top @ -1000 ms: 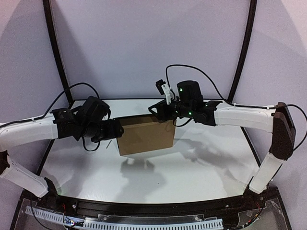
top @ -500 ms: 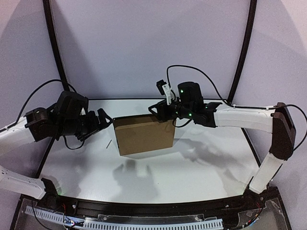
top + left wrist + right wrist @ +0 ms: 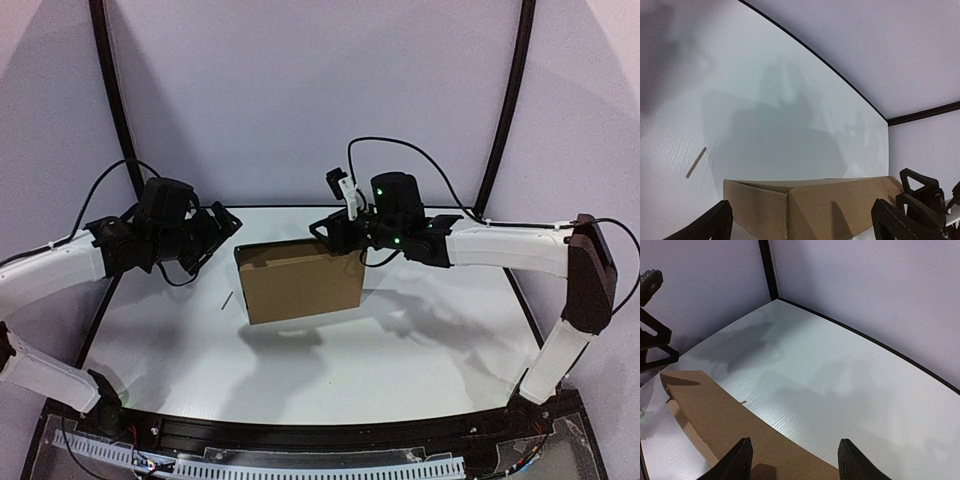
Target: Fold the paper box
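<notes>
**At mid-table (image 3: 430, 340), paper box (image 3: 300, 285) stands by right gripper (image 3: 336, 238)**

At left, the left gripper (image 3: 224, 228) stands wide open, just clear of the paper box's left edge. The right gripper's fingers are apart at its far right corner.

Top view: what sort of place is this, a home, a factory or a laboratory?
Probably a robot laboratory bench. A white table stands inside plain pale walls, and the left arm and right arm are mounted at its near edge, with a paper box between them.
</notes>
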